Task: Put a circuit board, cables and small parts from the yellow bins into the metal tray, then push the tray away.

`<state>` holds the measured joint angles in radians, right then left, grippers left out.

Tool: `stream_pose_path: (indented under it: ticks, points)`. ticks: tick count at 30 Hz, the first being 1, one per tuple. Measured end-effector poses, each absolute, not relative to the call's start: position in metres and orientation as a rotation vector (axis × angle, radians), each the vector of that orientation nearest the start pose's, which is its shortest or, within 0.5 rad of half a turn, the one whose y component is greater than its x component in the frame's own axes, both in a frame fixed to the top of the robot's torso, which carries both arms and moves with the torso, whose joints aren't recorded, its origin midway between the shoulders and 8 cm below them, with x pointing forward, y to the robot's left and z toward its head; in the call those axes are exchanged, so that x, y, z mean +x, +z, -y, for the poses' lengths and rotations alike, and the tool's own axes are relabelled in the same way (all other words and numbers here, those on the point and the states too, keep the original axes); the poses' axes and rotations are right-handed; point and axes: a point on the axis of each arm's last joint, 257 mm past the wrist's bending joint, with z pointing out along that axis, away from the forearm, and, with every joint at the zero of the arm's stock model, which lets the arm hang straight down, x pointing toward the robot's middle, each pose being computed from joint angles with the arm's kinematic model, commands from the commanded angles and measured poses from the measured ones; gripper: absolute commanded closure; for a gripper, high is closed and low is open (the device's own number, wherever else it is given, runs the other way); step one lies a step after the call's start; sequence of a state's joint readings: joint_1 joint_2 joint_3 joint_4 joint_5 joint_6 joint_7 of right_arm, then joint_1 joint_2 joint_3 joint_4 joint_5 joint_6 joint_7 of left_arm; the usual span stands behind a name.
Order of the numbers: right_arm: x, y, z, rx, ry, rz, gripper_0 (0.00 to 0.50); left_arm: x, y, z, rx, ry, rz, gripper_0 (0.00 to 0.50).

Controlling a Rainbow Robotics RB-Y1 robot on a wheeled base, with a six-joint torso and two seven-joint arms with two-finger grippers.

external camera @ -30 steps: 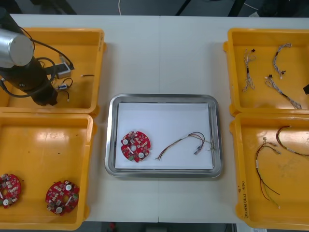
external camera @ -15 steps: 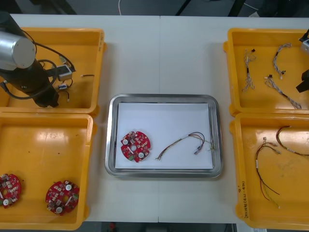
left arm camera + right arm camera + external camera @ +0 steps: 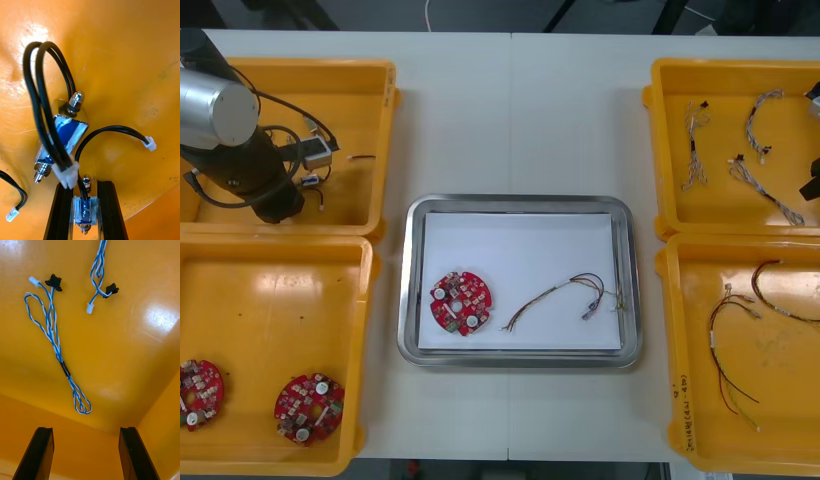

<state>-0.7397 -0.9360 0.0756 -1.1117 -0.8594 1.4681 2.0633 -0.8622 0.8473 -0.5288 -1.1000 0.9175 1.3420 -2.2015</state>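
Meanwhile left gripper (image 3: 85, 185), clamped on a small metal part (image 3: 84, 210) far left of the metal tray (image 3: 520, 204), has stayed in place; carry-over likely next. Right gripper (image 3: 86, 431), wide, has arrived over blue-and-white cables (image 3: 56, 347), tray's far right.

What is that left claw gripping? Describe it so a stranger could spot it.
Start at the far yellow bin on the robot's left, where the left gripper reaches in. Between its black fingers sits a small metal part with a blue middle and a black cable. Its twin lies unheld just beyond the fingertips.
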Motion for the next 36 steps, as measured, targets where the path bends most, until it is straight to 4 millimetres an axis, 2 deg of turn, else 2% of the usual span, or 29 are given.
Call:
stream_pose_path:
  ticks: [7, 15, 22, 28, 36]
  points:
    - [0.551, -0.168, 0.47, -0.505, -0.184, -2.616, 0.0, 0.555, -0.238, -0.364, 1.194, 0.31, -2.557, 0.5]
    - [0.558, -0.174, 0.465, -0.611, -0.189, -2.602, 0.0, 0.542, -0.235, -0.368, 1.188, 0.281, -2.614, 0.5]
    - [0.561, -0.187, 0.467, -0.618, -0.17, -2.612, 0.0, 0.541, -0.217, -0.369, 1.133, 0.23, -2.631, 0.5]
    - [0.565, -0.195, 0.459, -0.628, -0.165, -2.609, 0.0, 0.539, -0.202, -0.368, 1.117, 0.202, -2.642, 0.5]
    - [0.57, -0.208, 0.453, -0.687, -0.22, -2.604, 0.0, 0.53, -0.17, -0.364, 1.134, 0.191, -2.637, 0.5]
